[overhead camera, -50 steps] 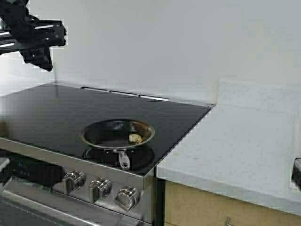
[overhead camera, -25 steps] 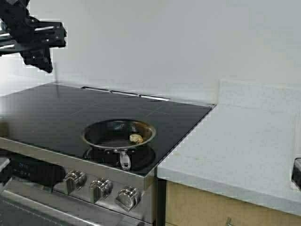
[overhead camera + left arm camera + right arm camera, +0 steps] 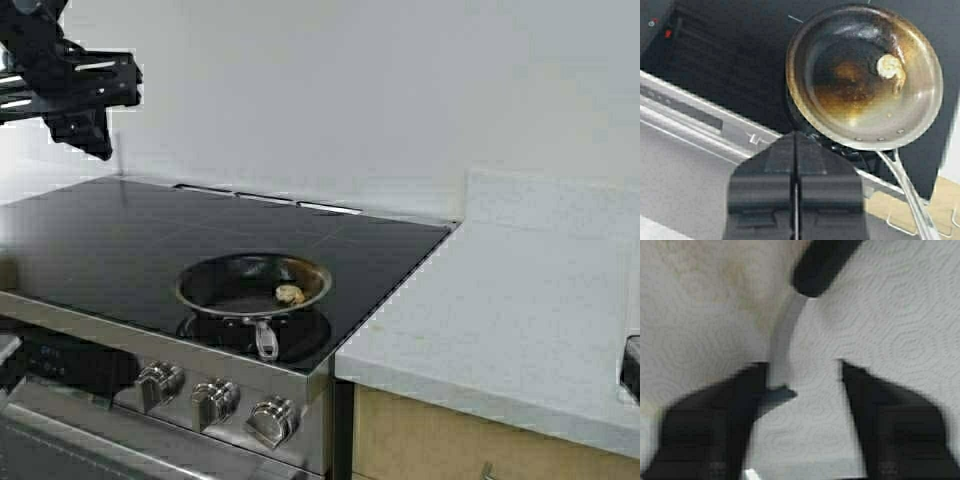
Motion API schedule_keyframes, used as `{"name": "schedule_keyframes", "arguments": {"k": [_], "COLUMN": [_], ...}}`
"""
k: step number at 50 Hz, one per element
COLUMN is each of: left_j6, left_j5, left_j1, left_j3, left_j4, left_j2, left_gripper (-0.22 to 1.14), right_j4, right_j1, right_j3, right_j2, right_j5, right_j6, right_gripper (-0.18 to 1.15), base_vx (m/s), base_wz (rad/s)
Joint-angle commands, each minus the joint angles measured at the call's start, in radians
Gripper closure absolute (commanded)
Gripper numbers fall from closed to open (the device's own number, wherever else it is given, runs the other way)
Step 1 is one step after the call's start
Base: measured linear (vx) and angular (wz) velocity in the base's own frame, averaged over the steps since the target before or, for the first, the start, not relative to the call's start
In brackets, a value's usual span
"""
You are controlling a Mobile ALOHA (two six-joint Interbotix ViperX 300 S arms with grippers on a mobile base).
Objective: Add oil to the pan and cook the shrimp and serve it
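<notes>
The pan [image 3: 253, 283] sits on the black cooktop [image 3: 120, 230], handle toward the front knobs. The shrimp [image 3: 290, 294], a small pale yellowish lump, lies in its right part; it also shows in the left wrist view [image 3: 889, 66] inside the browned pan [image 3: 850, 95]. My left gripper [image 3: 98, 148] hangs high at the far left, away from the pan, and is shut and empty [image 3: 796, 137]. My right gripper [image 3: 802, 370] is open over a white paper towel [image 3: 900, 340], one finger beside a steel utensil shaft [image 3: 785, 335] with a black handle [image 3: 820, 265]. The oil jug is out of view.
A white counter [image 3: 500, 310] runs right of the cooktop, with a white wall behind. Three steel knobs [image 3: 215, 400] line the stove front. A dark object on the counter shows at the right edge.
The whole scene has shifted slightly to the right in the high view, so the camera has moved a little. The left arm stays raised and shut.
</notes>
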Motion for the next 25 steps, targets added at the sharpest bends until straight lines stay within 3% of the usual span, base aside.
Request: {"name": "schedule_keyframes", "arguments": {"k": [1,25], "left_j6": [0.002,0.002], "left_j5": [-0.003,-0.003], "left_j1": [0.0,0.0], "left_j3": [-0.011,-0.012], "left_j4": [0.0,0.0], "left_j2": [-0.008,-0.006], "left_gripper": [0.9,0.9], "right_j4": [0.003,0.006], "right_j1": [-0.005,-0.006], "right_j3": [-0.015,-0.018], "right_j2": [-0.038,-0.189], "right_j5": [0.011,-0.083], "right_j6": [0.0,0.038], "right_gripper": [0.05,0.05], "base_vx": [0.0,0.0], "base_wz": [0.0,0.0]}}
